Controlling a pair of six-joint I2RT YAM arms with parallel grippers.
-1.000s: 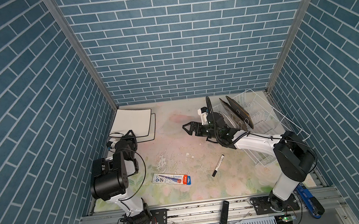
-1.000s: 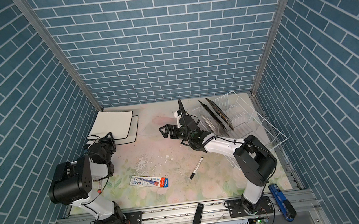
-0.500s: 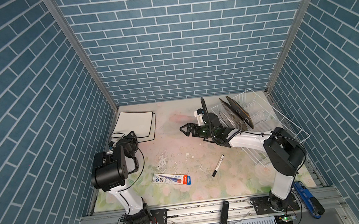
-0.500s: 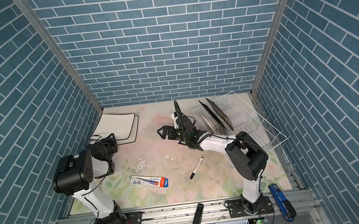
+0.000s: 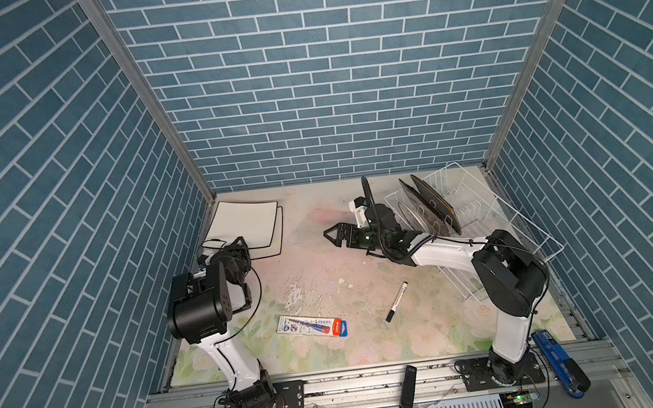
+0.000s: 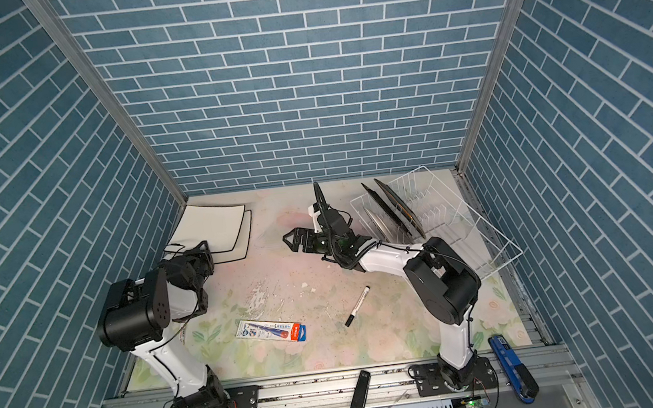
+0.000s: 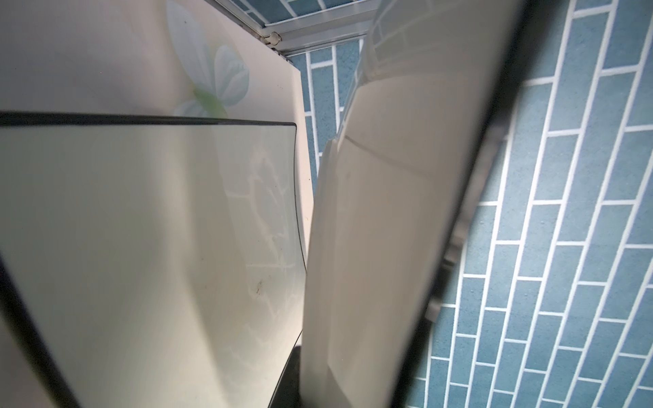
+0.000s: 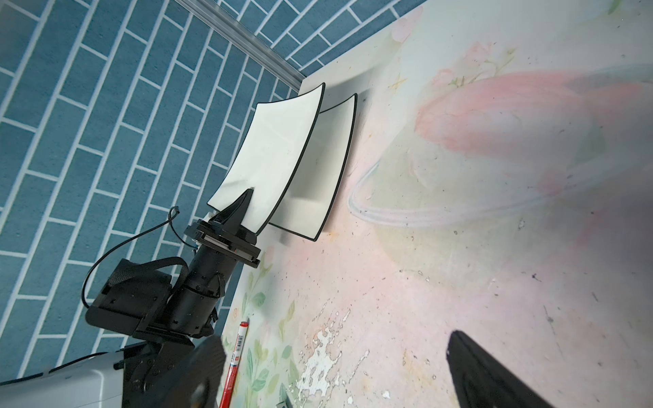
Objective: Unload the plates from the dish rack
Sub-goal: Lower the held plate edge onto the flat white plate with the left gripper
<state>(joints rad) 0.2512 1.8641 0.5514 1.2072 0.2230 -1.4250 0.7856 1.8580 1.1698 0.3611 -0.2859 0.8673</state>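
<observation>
In both top views a white black-rimmed plate (image 5: 245, 224) (image 6: 212, 228) hangs tilted at the back left, with my left gripper (image 5: 237, 244) (image 6: 200, 251) shut on its near edge. It hangs just over a second white plate (image 5: 280, 235) (image 8: 325, 169) that lies flat on the table. The right wrist view shows the held plate (image 8: 272, 152) raised, and the left wrist view shows it edge-on (image 7: 388, 212). The white wire dish rack (image 5: 497, 210) (image 6: 468, 214) at the back right holds dark plates (image 5: 435, 203) (image 6: 394, 210) upright. My right gripper (image 5: 330, 236) (image 6: 289, 240) (image 8: 339, 381) stands open and empty, left of the rack.
A black marker (image 5: 396, 301) and a packaged red pen (image 5: 311, 327) lie on the floral table. A black remote (image 5: 406, 384) and a blue tool (image 5: 560, 362) rest on the front rail. Blue brick walls close in on three sides.
My right gripper has drifted left, farther from the rack, still open. The left arm's elbow has shifted while its gripper keeps the plate over the back-left stack.
</observation>
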